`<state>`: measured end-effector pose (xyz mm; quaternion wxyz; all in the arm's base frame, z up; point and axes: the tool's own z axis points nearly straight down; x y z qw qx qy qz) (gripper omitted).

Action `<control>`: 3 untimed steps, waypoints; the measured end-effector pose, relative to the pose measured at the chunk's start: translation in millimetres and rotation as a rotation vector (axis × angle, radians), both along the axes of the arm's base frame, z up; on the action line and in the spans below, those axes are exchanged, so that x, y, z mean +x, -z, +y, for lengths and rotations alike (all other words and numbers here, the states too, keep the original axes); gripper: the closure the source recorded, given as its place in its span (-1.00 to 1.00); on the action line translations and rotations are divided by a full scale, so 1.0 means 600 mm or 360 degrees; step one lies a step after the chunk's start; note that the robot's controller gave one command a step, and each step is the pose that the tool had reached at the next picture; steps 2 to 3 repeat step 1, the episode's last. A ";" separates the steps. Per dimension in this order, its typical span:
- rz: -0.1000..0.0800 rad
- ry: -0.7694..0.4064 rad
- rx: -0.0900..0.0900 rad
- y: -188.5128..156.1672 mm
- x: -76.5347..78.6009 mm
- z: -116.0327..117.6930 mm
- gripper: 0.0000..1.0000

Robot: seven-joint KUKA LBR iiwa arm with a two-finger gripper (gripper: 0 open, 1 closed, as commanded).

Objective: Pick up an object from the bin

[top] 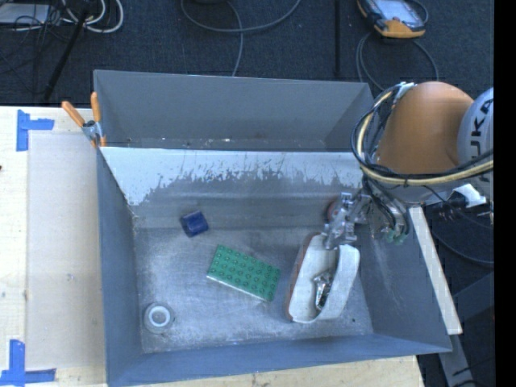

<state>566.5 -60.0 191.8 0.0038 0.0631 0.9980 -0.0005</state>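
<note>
Far to the left of the fingers, near the front left corner of the bin (242,119), a small clear roll of tape (159,318) lies flat on the floor. Further back, a small blue block (193,223) rests where the floor meets the sloping back wall. It too is well to the left of the fingers. Nearer them, though apart from them, a green studded plate (243,272) lies flat and skewed on the floor. None of these three is being touched.

Just right of the plate is a long white thing with rounded ends (337,274) and a reddish-brown edge down its left side. It lies on the floor toward the right wall, directly below the fingers (337,226). They come down from the orange-capped wrist and meet its far end. I cannot tell how wide they stand, as their tips blend into the white thing. A small dark metal piece at its middle may be a fingertip or may belong to the thing itself.

My reading is that the task is at the reach-and-grasp stage. The arm is down in the bin at the white thing, but that thing looks to be resting on the floor and nothing is raised. What seems left is a sure grip, the lift, and carrying the thing clear of the bin.
</note>
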 end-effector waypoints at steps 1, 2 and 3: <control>0.0000 -0.0052 0.0000 -0.098 0.003 0.005 1.00; 0.0000 -0.0052 0.0000 -0.098 0.003 0.005 1.00; 0.0000 -0.0052 0.0000 -0.098 0.003 0.005 1.00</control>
